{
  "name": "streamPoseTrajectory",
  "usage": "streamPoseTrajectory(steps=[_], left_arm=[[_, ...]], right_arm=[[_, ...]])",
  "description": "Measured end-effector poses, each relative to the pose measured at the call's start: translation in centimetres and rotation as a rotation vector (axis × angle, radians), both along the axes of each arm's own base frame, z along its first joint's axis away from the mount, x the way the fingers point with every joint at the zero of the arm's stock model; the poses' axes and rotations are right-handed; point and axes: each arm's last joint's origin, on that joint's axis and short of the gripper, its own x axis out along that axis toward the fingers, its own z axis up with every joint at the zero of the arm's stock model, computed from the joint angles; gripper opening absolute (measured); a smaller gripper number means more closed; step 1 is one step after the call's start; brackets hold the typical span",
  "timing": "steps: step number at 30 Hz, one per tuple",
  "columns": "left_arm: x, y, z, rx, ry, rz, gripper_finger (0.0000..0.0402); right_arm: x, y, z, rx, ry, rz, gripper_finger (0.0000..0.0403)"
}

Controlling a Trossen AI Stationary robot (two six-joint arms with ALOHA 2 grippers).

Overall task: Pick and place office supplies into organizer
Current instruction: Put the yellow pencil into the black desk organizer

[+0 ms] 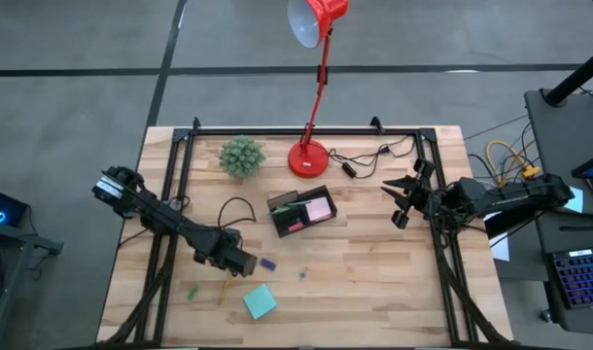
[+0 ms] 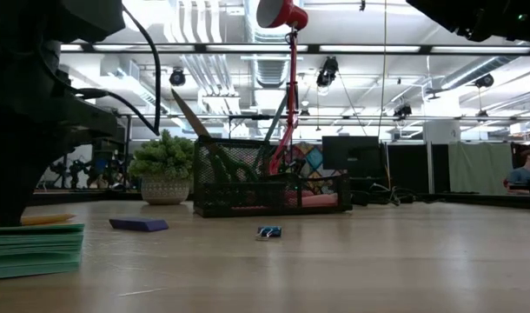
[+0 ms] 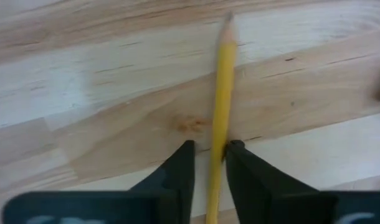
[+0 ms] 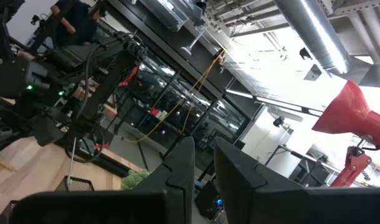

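Near the front left of the pale wooden table (image 1: 374, 282), I had the left claw (image 3: 208, 152) down low with its two dark fingers (image 3: 180, 163) closing around the yellow wooden pencil (image 3: 220, 99), which lay flat on the boards and ran out ahead of the fingertips to its sharpened point. Just beside that claw lay a small purple eraser (image 1: 267, 263), a tiny blue clip (image 2: 268, 231), a teal square sticky-note pad (image 1: 259, 301) and a small green piece (image 1: 192, 291). At mid-table the small black mesh organizer (image 1: 298, 213) held a pink sticky-note pad (image 1: 319, 209) in its low tray, with scissors (image 2: 204, 135) standing in its taller back section. My right claw (image 1: 403, 199) waited raised above the right side, released with a narrow gap, well apart from the organizer.
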Motion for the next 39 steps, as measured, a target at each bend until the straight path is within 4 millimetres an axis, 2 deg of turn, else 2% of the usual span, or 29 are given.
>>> streamPoseTrajectory(steps=[7,14,26,33,39], left_arm=[[-0.2,0.1,-0.1,-0.006,0.018,-0.008,0.0007],[-0.3,0.1,0.3,-0.046,0.023,-0.083,0.0006],[-1.7,0.8,4.9,-0.082,-0.136,-0.119,0.0006],[-2.1,1.1,5.8,-0.071,-0.173,-0.172,0.0006],[-2.1,1.1,6.8,-0.066,-0.251,-0.289,0.0006]], right_arm=[[0.0,0.0,0.0,0.0,0.0,0.0,0.0052],[0.0,0.0,0.0,-0.002,0.0,-0.001,0.0052],[0.0,0.0,0.0,-0.003,0.0,-0.001,0.0052],[0.0,0.0,0.0,-0.003,0.0,-0.001,0.0052],[0.0,0.0,0.0,-0.003,-0.001,-0.001,0.0052]])
